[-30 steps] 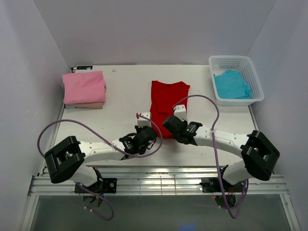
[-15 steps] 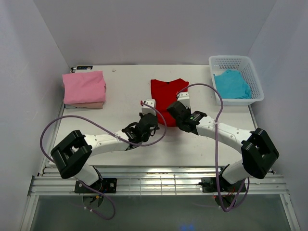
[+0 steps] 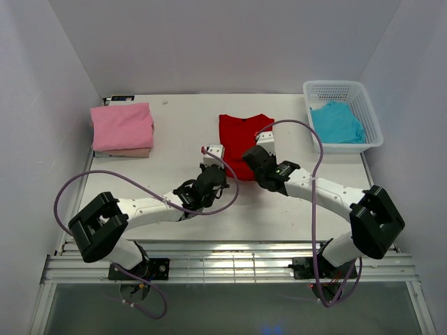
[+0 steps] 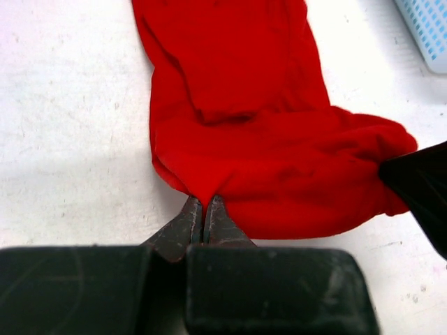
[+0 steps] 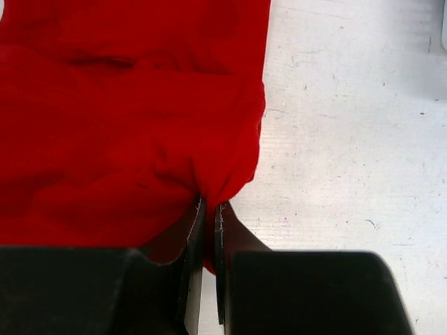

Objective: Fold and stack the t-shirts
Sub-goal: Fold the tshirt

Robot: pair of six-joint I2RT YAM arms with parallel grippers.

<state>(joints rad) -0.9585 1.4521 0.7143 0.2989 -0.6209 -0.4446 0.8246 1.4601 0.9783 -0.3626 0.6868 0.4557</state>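
Observation:
The red t-shirt (image 3: 241, 136) lies in the middle of the table, its near end lifted. My left gripper (image 3: 218, 165) is shut on the left corner of the near hem (image 4: 202, 195). My right gripper (image 3: 255, 159) is shut on the right corner (image 5: 216, 199). Both hold the cloth well above the table. The pink t-shirt (image 3: 122, 125) lies folded on the beige one (image 3: 126, 152) at the far left. The turquoise t-shirt (image 3: 336, 122) lies in the basket.
The white lattice basket (image 3: 369, 112) stands at the far right corner. A small dark device (image 3: 122, 98) sits at the back edge behind the pink shirt. White walls enclose the table on three sides.
Both grippers have carried the red shirt's near hem away from me, starting to fold the shirt. In the last half second they moved further up and away.

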